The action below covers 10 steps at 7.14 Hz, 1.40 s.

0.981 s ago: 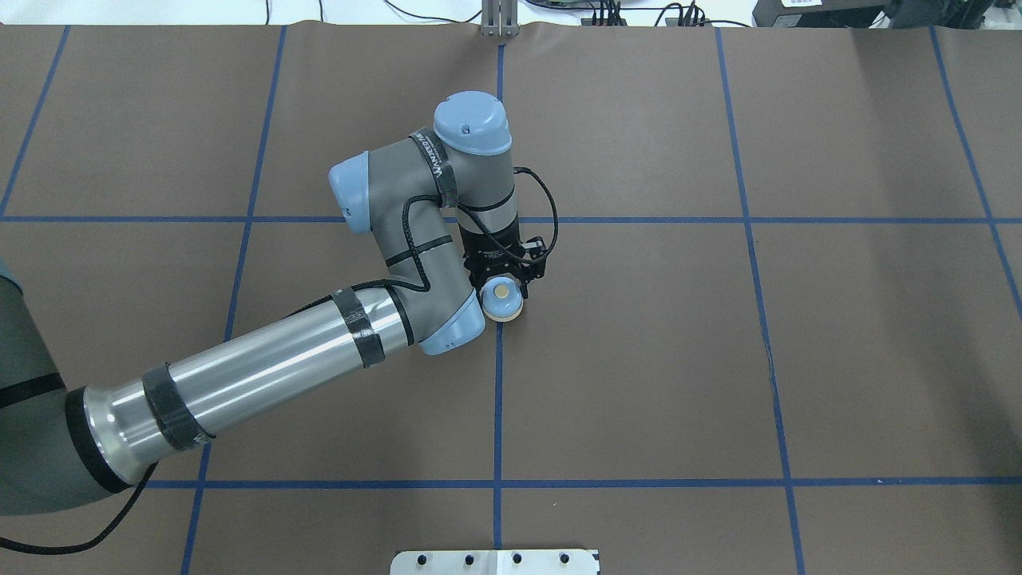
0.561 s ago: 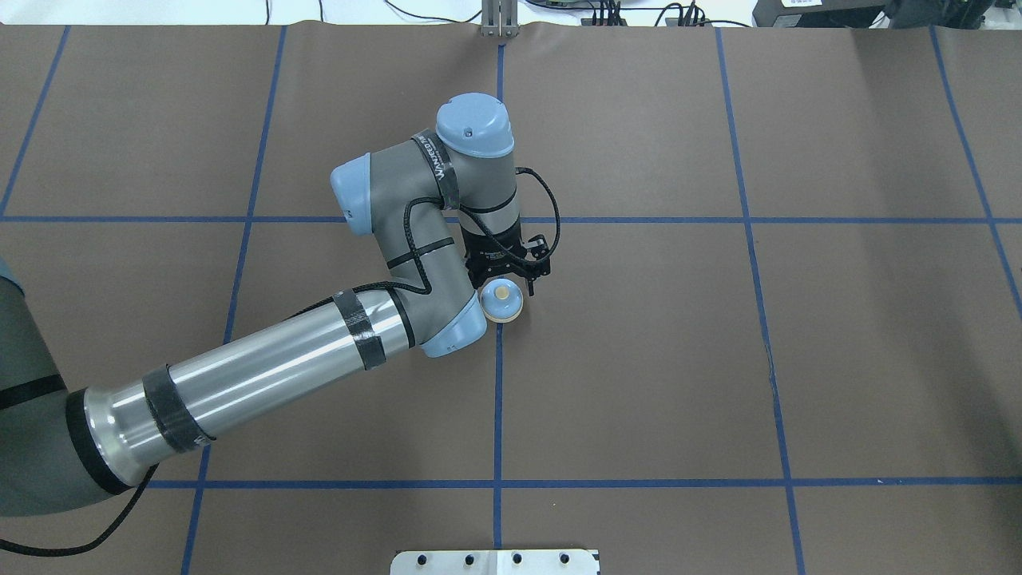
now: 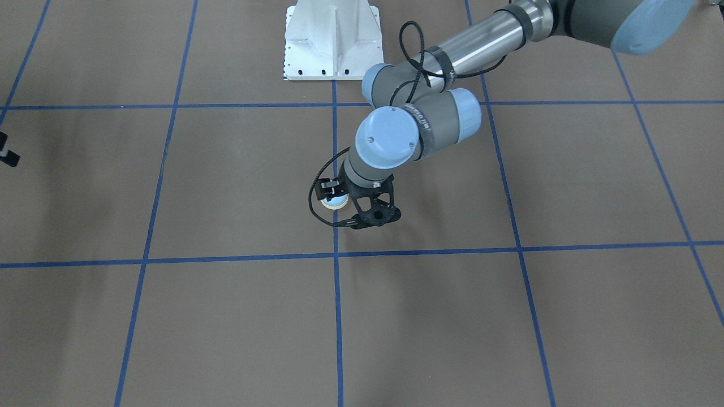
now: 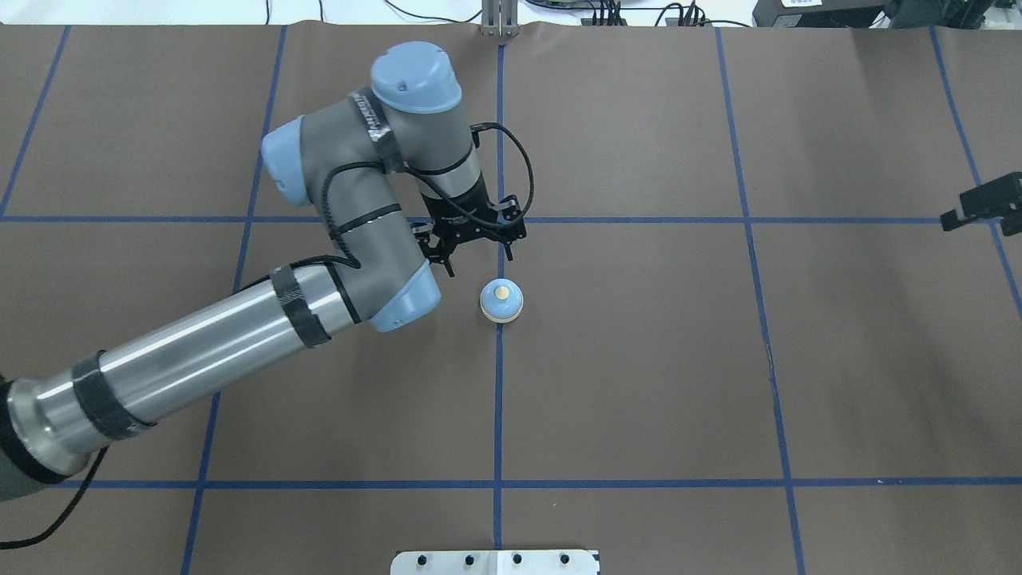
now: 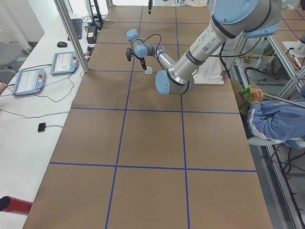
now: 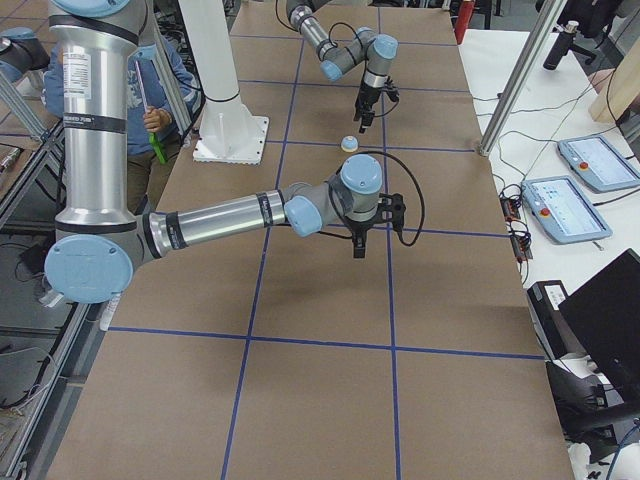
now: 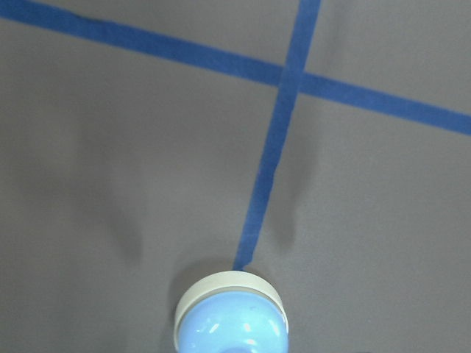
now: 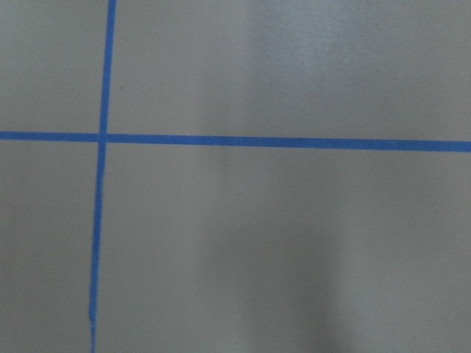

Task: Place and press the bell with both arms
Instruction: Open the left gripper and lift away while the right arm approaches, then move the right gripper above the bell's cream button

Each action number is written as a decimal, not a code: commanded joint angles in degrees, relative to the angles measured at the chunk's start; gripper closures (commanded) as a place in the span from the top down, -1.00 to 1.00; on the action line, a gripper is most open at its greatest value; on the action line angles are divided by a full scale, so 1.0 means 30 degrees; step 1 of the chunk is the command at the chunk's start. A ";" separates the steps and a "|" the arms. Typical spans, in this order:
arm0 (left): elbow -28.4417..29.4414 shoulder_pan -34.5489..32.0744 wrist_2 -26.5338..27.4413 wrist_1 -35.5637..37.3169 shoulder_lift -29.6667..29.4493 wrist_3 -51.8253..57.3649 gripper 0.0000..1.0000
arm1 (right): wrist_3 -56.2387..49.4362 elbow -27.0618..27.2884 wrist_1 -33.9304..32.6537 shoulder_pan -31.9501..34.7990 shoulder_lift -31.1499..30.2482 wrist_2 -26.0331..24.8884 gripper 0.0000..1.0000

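Observation:
The light-blue bell (image 4: 501, 301) with its cream button stands alone on the brown table, on a blue tape line. It also shows in the front view (image 3: 334, 202), the side views (image 5: 148, 70) (image 6: 349, 144) and at the bottom of the left wrist view (image 7: 230, 318). My left gripper (image 4: 479, 260) is open and empty; it hangs above the table just beyond the bell and shows in the front view (image 3: 373, 219) too. My right gripper (image 4: 980, 201) shows only as a black part at the overhead view's right edge, far from the bell; it is open.
The white pedestal base (image 3: 332, 39) stands at the robot's side of the table. Blue tape lines divide the brown table cover (image 4: 639, 359) into squares. Tablets (image 6: 582, 180) lie on a side bench. A seated person (image 5: 276, 119) is beside the table.
My left gripper has let go of the bell, lifted and drawn back away from it toward the far left. The bell has stayed put. My right gripper has come in at the right edge.

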 commanded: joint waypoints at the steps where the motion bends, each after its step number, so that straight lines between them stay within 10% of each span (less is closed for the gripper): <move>1: -0.4732 -0.1141 -0.0711 -0.0005 0.4373 0.1596 0.82 | 0.8106 0.1252 0.0010 -0.4855 0.3296 -0.4509 0.15; 3: -0.6943 -0.1931 -0.0740 -0.0034 0.7369 0.3589 0.85 | 1.2290 0.1293 -0.1762 -1.0861 0.6425 -0.9467 -1.00; 7: -0.9379 -0.3191 -0.0740 -0.0064 1.1829 0.7255 0.91 | 1.4443 -0.6506 -0.5470 -1.3260 1.6180 -1.0427 -1.00; 10: -0.9765 -0.3310 -0.0740 -0.0122 1.2452 0.7818 0.92 | 1.4415 -0.8109 -0.4185 -1.3614 1.6405 -1.0281 -1.00</move>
